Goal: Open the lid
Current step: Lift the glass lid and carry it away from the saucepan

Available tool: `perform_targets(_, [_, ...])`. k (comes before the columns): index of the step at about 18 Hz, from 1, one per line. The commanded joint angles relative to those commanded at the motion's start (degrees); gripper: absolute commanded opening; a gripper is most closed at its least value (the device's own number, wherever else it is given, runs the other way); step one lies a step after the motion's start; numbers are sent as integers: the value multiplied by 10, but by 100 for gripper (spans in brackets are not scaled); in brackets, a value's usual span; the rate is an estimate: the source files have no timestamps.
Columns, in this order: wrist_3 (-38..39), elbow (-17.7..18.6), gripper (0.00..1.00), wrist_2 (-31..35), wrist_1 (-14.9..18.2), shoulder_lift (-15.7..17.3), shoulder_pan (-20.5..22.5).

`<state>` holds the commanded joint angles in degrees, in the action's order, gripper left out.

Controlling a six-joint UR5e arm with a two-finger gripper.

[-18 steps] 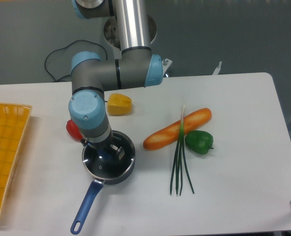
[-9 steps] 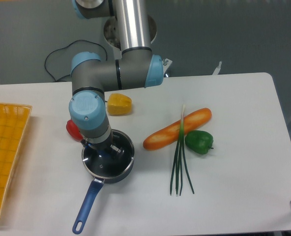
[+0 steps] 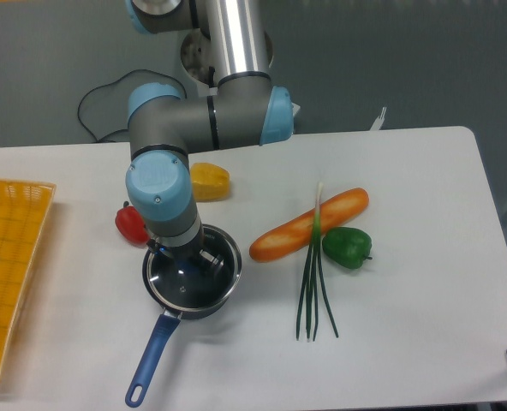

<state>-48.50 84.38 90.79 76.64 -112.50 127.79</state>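
The lid (image 3: 225, 276), a clear glass disc with a thin metal rim, sits over the dark saucepan (image 3: 163, 297) and is pushed a little past the pan's right edge. The pan's long blue handle (image 3: 150, 361) points toward the table's front. My gripper (image 3: 191, 260) comes straight down over the lid's middle and is shut on it. The wrist and fingers hide the blue knob. I cannot tell if the lid is raised off the pan's rim.
A red pepper (image 3: 130, 223) lies just left of the pan and a yellow pepper (image 3: 209, 181) behind it. An orange bread loaf (image 3: 309, 224), a green pepper (image 3: 346, 246) and green onions (image 3: 312, 295) lie to the right. A yellow basket (image 3: 9, 257) stands at the left edge.
My gripper and wrist have shifted slightly right and back. The lid's rim has moved right with them and now overhangs the pan's right side. The pan has stayed in place.
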Motion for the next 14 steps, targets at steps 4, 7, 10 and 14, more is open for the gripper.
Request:
perform_targets(4, [-48, 0, 48, -1, 0, 7, 24])
perform_targets(7, [-97, -1, 48, -2, -3, 7, 44])
perform_targets(10, [-149, 0, 48, 1, -1, 12, 69])
perform_targets(14, [-180, -2, 48, 1, -2, 21, 84])
